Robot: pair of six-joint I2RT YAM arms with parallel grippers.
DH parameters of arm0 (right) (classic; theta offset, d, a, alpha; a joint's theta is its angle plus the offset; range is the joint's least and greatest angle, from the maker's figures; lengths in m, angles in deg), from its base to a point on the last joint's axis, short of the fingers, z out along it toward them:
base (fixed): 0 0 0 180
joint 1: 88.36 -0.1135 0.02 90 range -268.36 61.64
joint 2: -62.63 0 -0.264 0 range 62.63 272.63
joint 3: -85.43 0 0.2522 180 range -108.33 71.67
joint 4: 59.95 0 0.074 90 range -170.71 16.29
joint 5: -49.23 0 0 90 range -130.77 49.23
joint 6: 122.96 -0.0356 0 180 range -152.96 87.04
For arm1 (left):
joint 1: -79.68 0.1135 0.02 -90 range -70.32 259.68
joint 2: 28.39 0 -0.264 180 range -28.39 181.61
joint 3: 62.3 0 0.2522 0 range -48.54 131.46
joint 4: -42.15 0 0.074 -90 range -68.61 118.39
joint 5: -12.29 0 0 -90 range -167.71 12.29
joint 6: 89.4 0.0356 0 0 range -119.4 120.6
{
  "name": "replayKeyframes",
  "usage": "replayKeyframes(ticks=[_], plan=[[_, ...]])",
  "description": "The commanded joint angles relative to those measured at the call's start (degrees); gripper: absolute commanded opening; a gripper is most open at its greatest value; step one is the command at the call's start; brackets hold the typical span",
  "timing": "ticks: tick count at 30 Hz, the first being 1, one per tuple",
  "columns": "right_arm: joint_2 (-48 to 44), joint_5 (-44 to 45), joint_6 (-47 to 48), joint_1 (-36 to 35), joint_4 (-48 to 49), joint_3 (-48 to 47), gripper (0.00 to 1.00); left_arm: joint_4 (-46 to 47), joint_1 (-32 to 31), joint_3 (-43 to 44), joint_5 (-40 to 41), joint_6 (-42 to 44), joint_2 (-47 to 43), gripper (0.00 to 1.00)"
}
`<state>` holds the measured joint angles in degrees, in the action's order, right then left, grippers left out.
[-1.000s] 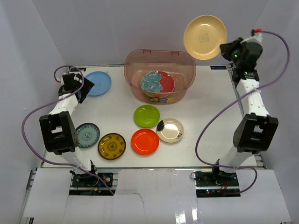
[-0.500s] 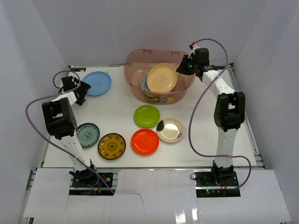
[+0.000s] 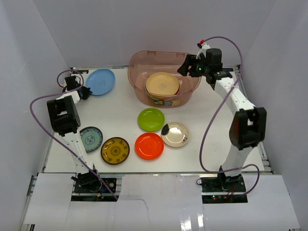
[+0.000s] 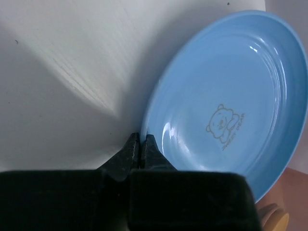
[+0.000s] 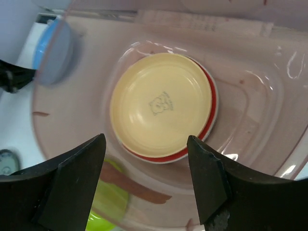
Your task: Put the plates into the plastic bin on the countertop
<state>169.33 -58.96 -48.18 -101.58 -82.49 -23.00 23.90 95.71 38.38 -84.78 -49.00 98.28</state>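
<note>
The plastic bin stands at the back middle of the countertop. A cream plate lies flat inside it on a red plate. My right gripper hovers over the bin's right rim, open and empty; in the right wrist view the gripper frames the cream plate below. At the back left, my left gripper is shut on the rim of the light blue plate. The left wrist view shows the gripper pinching the blue plate at its near edge.
Several plates lie in front of the bin: green, orange, a tan one with a dark patch, brown-gold patterned and teal patterned. White walls enclose the countertop on three sides.
My right gripper swung the cream plate down into the bin and opened, leaving it flat on the red plate. My left gripper closed on the blue plate's rim.
</note>
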Motion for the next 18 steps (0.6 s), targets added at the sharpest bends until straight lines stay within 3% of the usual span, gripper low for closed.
replayKeyframes(ticks=[1,6,11,14,18], plan=[[-12.2,-2.5,-2.2,-1.2,9.7,12.8,0.74,-3.0,0.0,-0.6,-0.9,1.6,-2.5,0.0],[-25.5,0.7,-5.9,-1.4,17.6,35.0,0.73,6.4,0.0,-11.3,-6.3,-0.7,-18.0,0.0],[-32.0,1.6,-10.3,-1.5,19.8,48.9,0.71,12.6,-2.1,-21.2,-9.4,-3.9,-36.3,0.0],[-35.6,2.1,-11.6,-1.5,21.1,58.0,0.69,12.4,-6.8,-21.8,-8.3,-1.9,-44.0,0.0],[-40.1,3.7,-9.5,-1.5,19.5,65.6,0.69,10.6,-17.2,-16.6,-6.9,1.3,-44.9,0.0]])
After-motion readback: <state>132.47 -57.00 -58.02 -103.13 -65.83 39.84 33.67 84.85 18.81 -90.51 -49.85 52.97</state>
